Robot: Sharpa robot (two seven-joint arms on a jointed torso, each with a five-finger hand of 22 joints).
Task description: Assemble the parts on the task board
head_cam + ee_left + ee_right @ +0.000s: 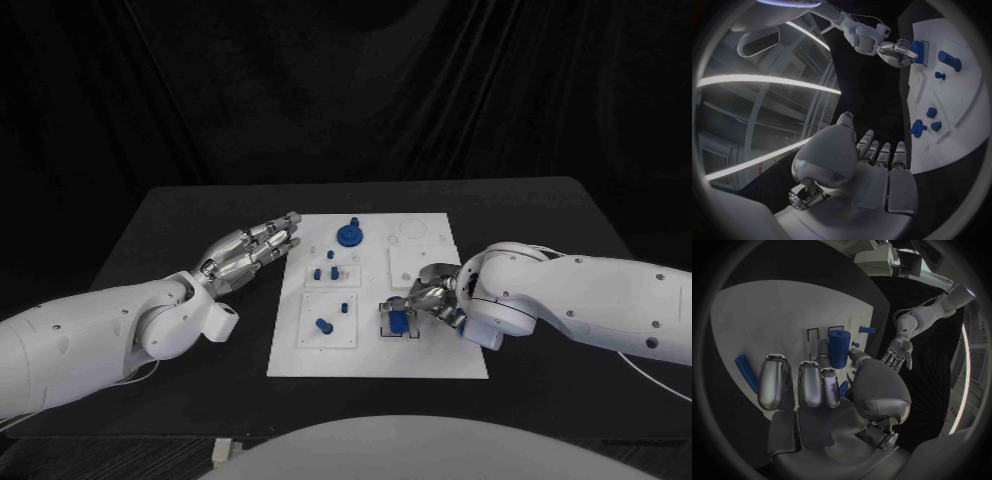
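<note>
Seating looks like the step in hand: the right hand (430,300) holds a blue cylinder (397,320) on its side between thumb and fingers over a square recess near the front right part of the task board (375,362), the white plate lying in the middle of the bench (188,215). In the right wrist view the cylinder (839,348) lies at the fingertips (826,357), its long side at or very near the board surface between two dark slot outlines; whether it has already entered its seat I cannot tell. To do this well, I judge the cylinder should be kept level and lined up with the recess before any push, since a tilted part is likely to jam on the rim or skid across the smooth plate. A light downward press with the grasp kept until the part rests on its own seems wise, then a straight lift away so the fingers do not drag it along. The left hand (254,248) lies released beside the left edge of the board, fingers stretched out and apart, holding nothing; it could steady the plate if it slides. Other blue parts sit on the board: a round knob-like piece (351,236) towards the far edge, small pegs (330,272) near the middle, and another piece (323,325) in the front left recess.
</note>
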